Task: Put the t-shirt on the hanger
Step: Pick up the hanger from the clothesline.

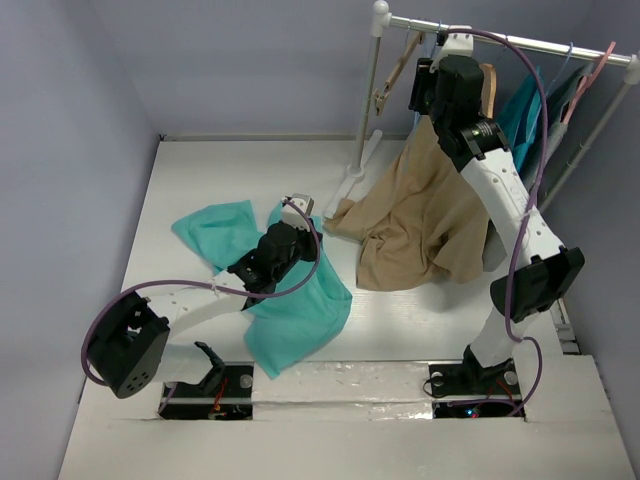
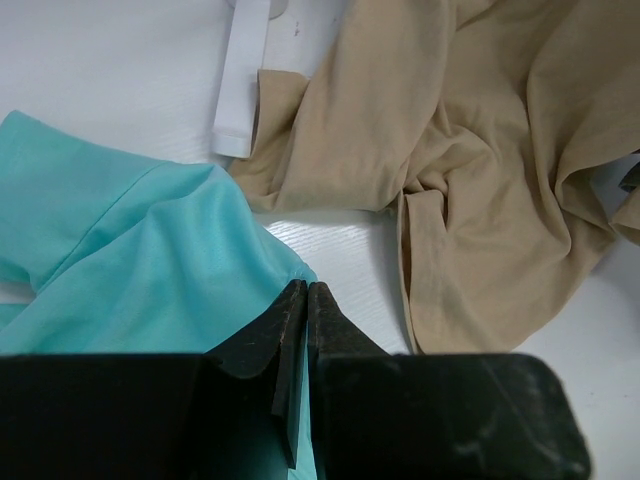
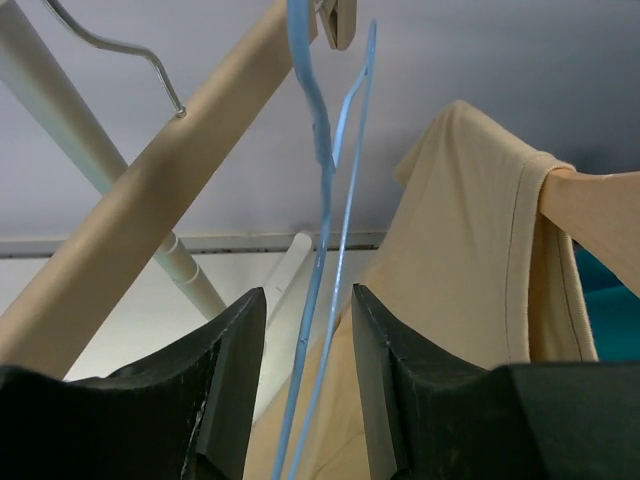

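Two arms work over a white table [image 1: 200,170]. At left, the light turquoise short-sleeved t-shirt [image 1: 300,310] lies crumpled on the tabletop just ahead of the left arm's base. The left gripper [image 2: 305,290] is raised above the table at its far edge with jaws pressed fully together, a fold of the aqua fabric pinched at the tips. Just right of it, a tan sleeveless top [image 1: 420,220] trails from a tan wooden hanger [image 3: 600,200] down onto the table. Farther right, up at the white rack rail [image 1: 555,47], the right gripper [image 3: 308,295] stands partly open. Its fingers straddle the thin light-blue hanger [image 3: 322,160] without touching its wires. A darker teal garment [image 1: 520,115] hangs beyond.
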Robot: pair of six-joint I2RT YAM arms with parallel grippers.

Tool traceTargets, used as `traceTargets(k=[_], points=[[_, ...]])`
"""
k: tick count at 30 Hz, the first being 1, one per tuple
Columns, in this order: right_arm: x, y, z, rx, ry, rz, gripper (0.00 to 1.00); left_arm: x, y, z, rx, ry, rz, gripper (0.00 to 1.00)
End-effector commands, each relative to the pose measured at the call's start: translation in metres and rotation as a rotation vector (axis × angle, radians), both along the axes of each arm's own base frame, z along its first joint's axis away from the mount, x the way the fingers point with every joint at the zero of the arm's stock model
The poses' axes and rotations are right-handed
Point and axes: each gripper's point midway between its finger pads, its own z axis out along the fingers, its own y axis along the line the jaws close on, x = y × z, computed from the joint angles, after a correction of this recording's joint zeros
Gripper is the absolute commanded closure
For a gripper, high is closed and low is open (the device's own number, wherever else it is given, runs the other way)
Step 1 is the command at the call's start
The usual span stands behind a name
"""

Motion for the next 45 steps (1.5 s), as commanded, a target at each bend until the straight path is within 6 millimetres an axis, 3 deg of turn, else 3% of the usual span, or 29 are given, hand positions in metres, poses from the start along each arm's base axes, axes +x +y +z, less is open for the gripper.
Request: traceTargets(k=[1,3,11,18,22,26,36,38,45], points=[[-0.005,-0.004,0.031,0.014,-0.075,-0.006,0.55,0.003,-0.004,0.014,-0.044,-0.034,-0.006,1.00],[-0.002,-0.008,0.026,0.009,-0.067,-0.017,0.56,0.004,-0.004,0.013,-0.044,-0.034,-0.006,1.00],[0.007,-0.012,0.016,0.002,-0.053,-0.037,0.77,0.004,-0.004,0.011,-0.035,-0.031,-0.004,1.00],[-0.003,-0.014,0.042,0.025,-0.120,-0.028,1.00,0.004,-0.004,0.013,-0.039,-0.034,-0.006,1.00],[-0.013,-0.016,0.061,0.048,-0.192,-0.021,1.00,0.004,-0.004,0.012,-0.037,-0.031,-0.009,1.00],[-0.024,-0.022,0.062,0.063,-0.204,-0.035,1.00,0.004,-0.003,0.013,-0.038,-0.036,-0.005,1.00],[-0.049,-0.033,0.035,0.094,-0.184,-0.056,1.00,0.005,0.000,0.012,-0.027,-0.039,0.013,1.00],[-0.053,-0.031,0.020,0.099,-0.158,-0.042,1.00,0.006,0.001,0.014,-0.032,-0.045,0.018,1.00],[-0.076,-0.031,0.008,0.121,-0.158,0.000,1.00,0.005,-0.001,0.015,-0.040,-0.046,0.010,1.00]])
